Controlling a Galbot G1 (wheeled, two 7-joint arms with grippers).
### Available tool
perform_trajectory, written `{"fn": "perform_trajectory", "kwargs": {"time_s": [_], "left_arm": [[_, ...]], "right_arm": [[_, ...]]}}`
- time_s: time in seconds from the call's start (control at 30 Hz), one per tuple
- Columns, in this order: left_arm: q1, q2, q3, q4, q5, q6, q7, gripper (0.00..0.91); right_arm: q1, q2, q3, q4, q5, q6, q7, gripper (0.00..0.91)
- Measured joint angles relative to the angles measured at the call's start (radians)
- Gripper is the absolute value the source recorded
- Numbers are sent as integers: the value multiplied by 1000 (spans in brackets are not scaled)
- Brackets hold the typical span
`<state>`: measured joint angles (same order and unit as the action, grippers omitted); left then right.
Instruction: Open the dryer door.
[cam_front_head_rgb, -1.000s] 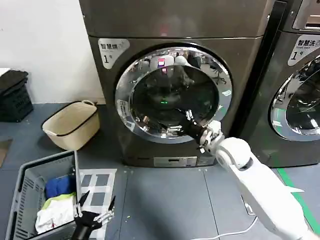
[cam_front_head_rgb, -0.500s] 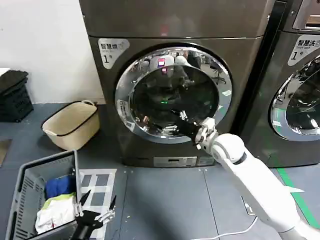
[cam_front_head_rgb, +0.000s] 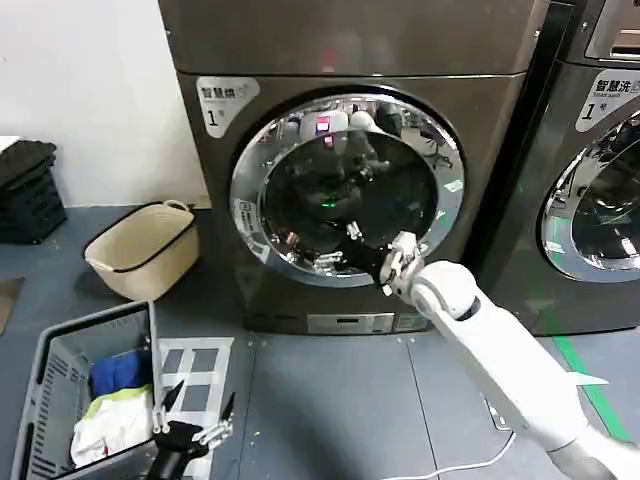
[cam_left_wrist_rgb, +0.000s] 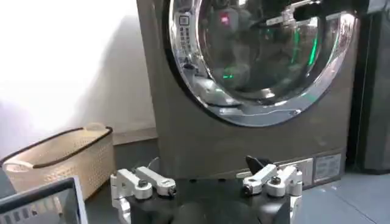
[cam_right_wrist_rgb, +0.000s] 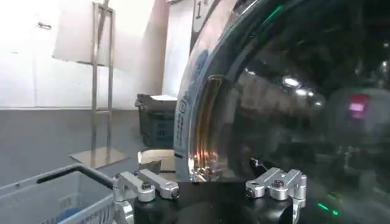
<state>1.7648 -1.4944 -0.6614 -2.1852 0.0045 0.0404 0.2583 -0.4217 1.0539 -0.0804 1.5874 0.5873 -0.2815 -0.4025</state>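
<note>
My right gripper (cam_front_head_rgb: 338, 252), fingers spread, sits at the lower glass of the dryer door (cam_front_head_rgb: 347, 187), which is shut on machine "1". My left gripper (cam_front_head_rgb: 190, 432), fingers spread, hangs low beside one grey basket (cam_front_head_rgb: 50, 400). Two machines, one beige basket (cam_front_head_rgb: 143, 248).

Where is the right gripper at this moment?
In the head view the right gripper is up against the lower part of the dryer door, over the dark glass near its chrome rim, fingers open.
</note>
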Motion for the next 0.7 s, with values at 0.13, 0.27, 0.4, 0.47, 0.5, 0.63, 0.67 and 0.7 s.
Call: {"fn": "perform_trajectory", "kwargs": {"time_s": [0.13,0.27,0.4,0.47,0.5,0.63,0.67,0.7], "left_arm": [[0,0,0,-1,0,0,0,907],[1,0,-1,-2,0,0,0,907],[1,-1,-1,-2,1,0,1,907],[0,-1,-1,-2,1,0,1,907],[-1,-1,-1,-2,1,0,1,907],[-2,-1,-1,-1,1,-1,2,907],[-2,-1,-1,-1,1,-1,2,907],[-3,0,-1,0,1,-1,2,907]], "right_arm": [[13,14,-11,-17,-1,1,4,907],[25,22,-23,-34,-2,1,5,907],[39,32,-35,-51,-3,2,2,907],[43,36,-40,-57,-3,2,2,907],[46,39,-43,-59,-3,2,1,907],[52,52,-50,-71,-5,2,1,907],[53,55,-53,-73,-5,2,1,907],[55,58,-55,-75,-5,2,1,907]]}}
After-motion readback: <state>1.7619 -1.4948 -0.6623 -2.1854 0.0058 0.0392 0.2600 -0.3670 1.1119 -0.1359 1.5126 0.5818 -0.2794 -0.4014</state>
